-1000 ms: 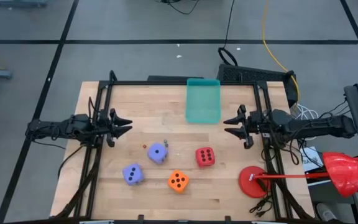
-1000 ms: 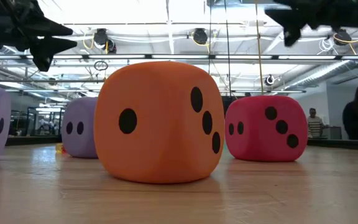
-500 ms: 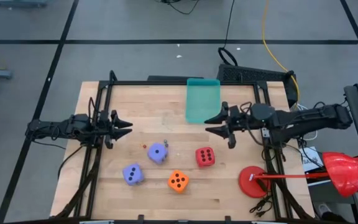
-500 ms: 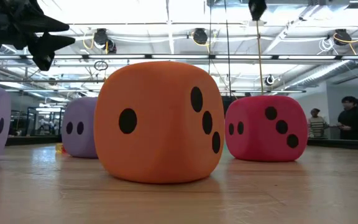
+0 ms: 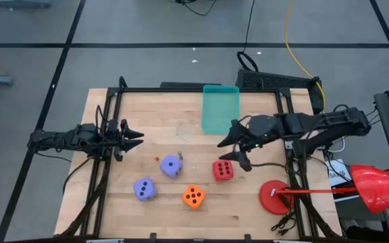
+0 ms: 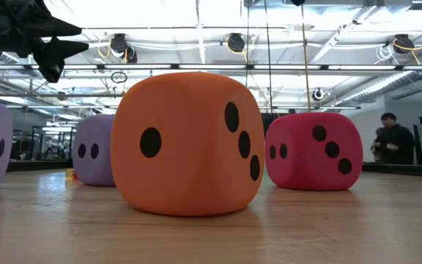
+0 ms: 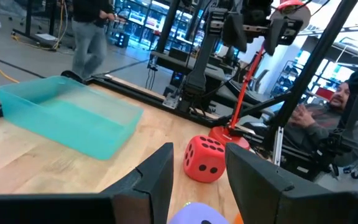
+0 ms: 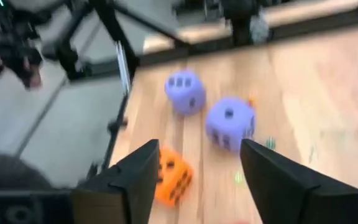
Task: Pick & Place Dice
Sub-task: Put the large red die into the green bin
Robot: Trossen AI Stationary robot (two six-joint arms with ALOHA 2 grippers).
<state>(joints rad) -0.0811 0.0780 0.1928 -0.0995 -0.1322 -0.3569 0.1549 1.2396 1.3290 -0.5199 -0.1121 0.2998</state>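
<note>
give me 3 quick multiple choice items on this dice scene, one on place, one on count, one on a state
1. Where is the right claw?
A. over the tray
B. high above the red die
C. at the table's right edge

2. How many dice lie on the table?
A. three
B. four
C. five

3. The tray is:
A. empty
B. holding one die
C. holding two dice

Key: 1 B, its open fingers hang high above the red die. 2 B, two purple, one red, one orange. 3 A, all dice sit on the wood.
</note>
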